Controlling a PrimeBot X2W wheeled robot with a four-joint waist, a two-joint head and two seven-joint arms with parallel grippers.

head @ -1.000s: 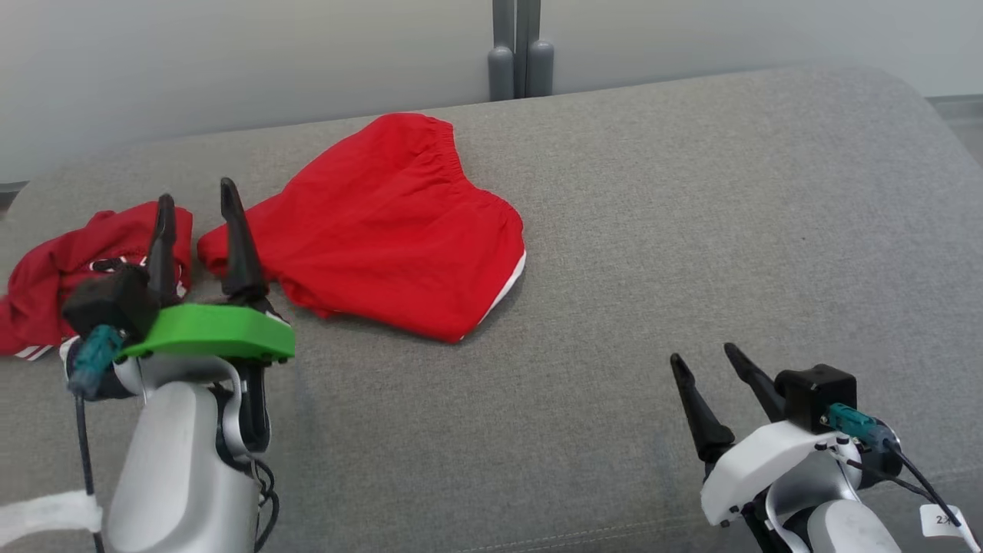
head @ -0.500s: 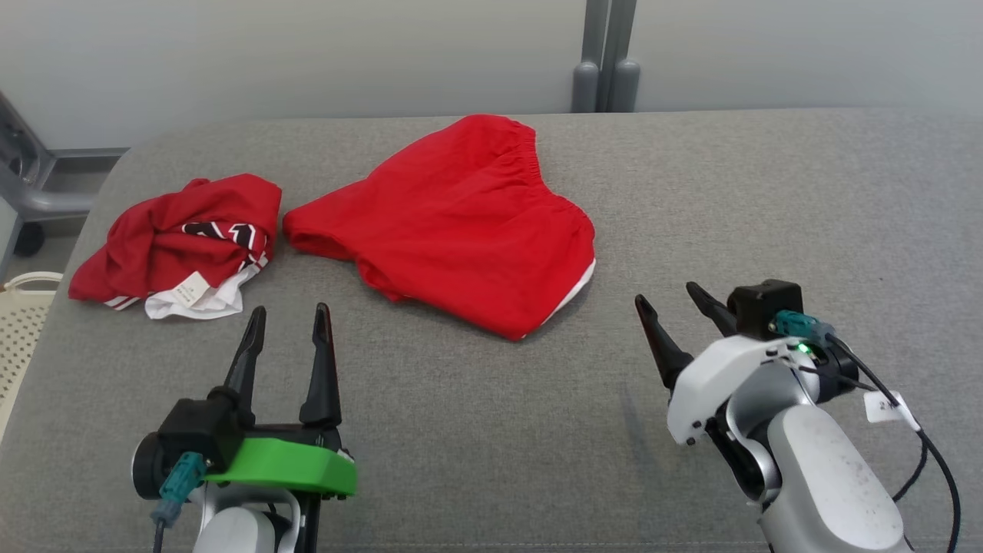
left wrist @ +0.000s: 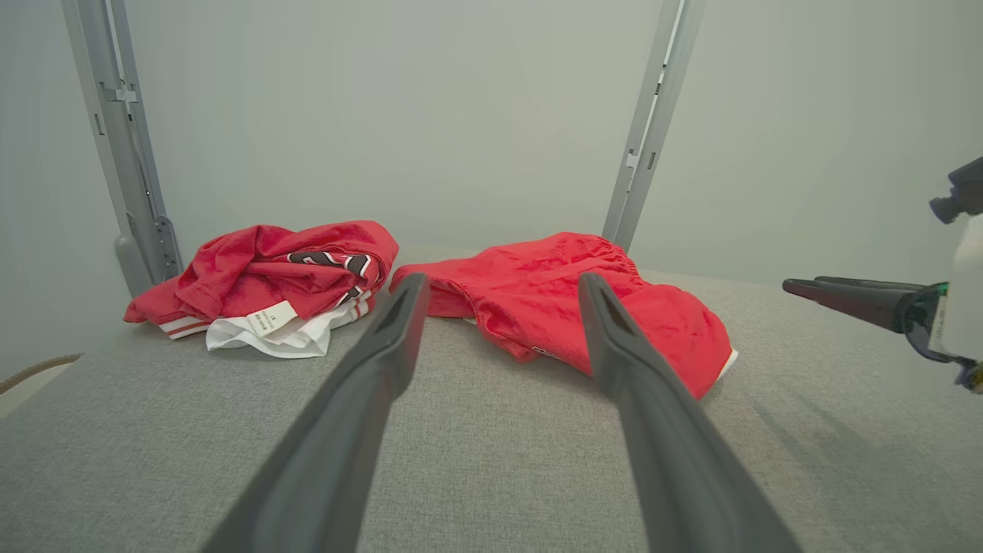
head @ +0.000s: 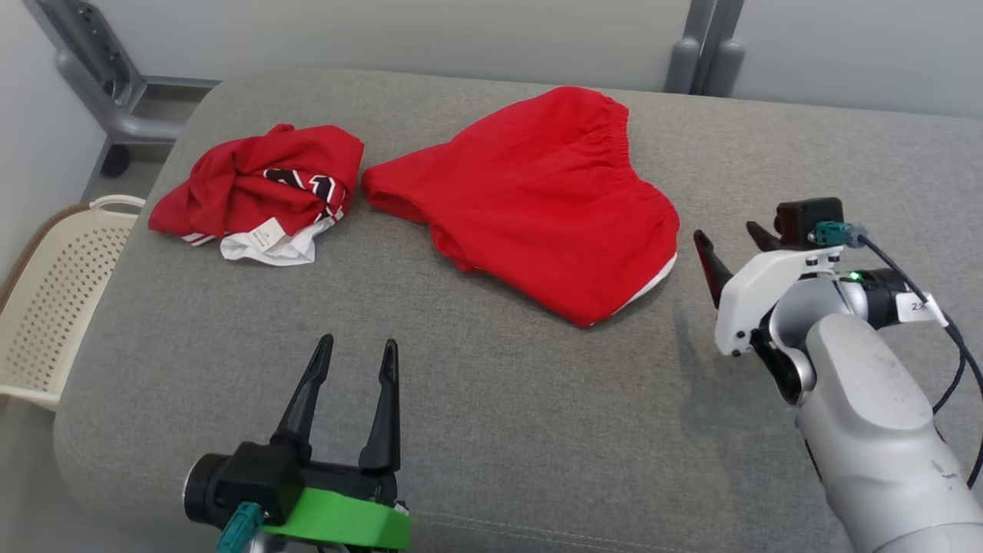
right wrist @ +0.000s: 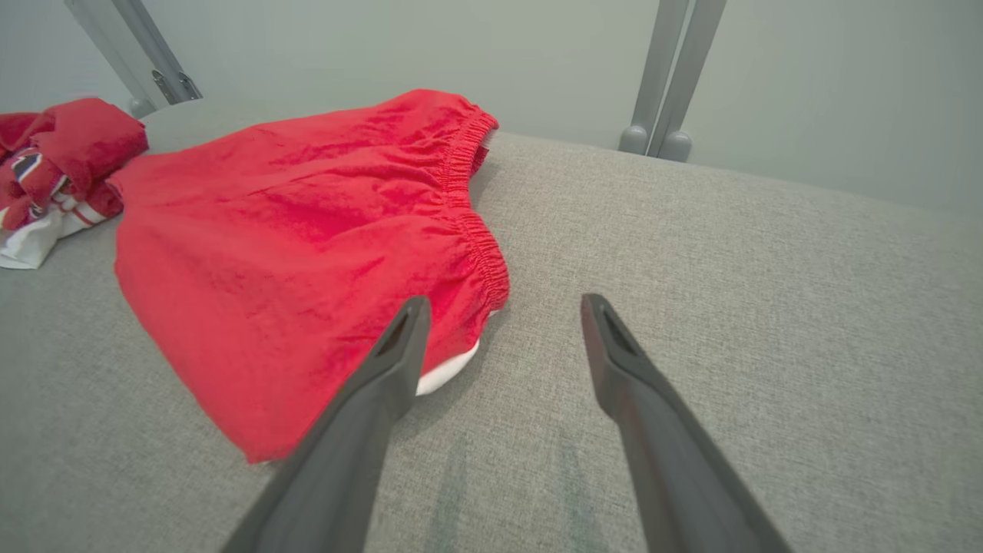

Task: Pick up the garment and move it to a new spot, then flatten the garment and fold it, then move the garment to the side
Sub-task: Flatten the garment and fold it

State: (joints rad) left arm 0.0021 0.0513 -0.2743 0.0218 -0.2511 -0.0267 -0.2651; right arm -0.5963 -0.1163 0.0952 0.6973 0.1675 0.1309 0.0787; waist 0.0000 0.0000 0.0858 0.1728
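left gripper [head: 358, 342], fingers wide and empty, has drawn back short of both garments. right gripper [head: 725, 230], wide and empty, has closed in beside the red shorts [head: 537, 192], which lie flat mid-cushion. crumpled jersey [head: 261, 184] sits beyond, left. pickup looks imminent, nothing held yet.

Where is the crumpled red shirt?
In the head view, the crumpled shirt lies at the far left of the grey cushion, just left of the red shorts.

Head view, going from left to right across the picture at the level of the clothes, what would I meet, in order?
Cream perforated basket → crumpled red garment → flat red shorts → right gripper, jaws open. The left gripper sits nearer, below the clothes, so it is left out.
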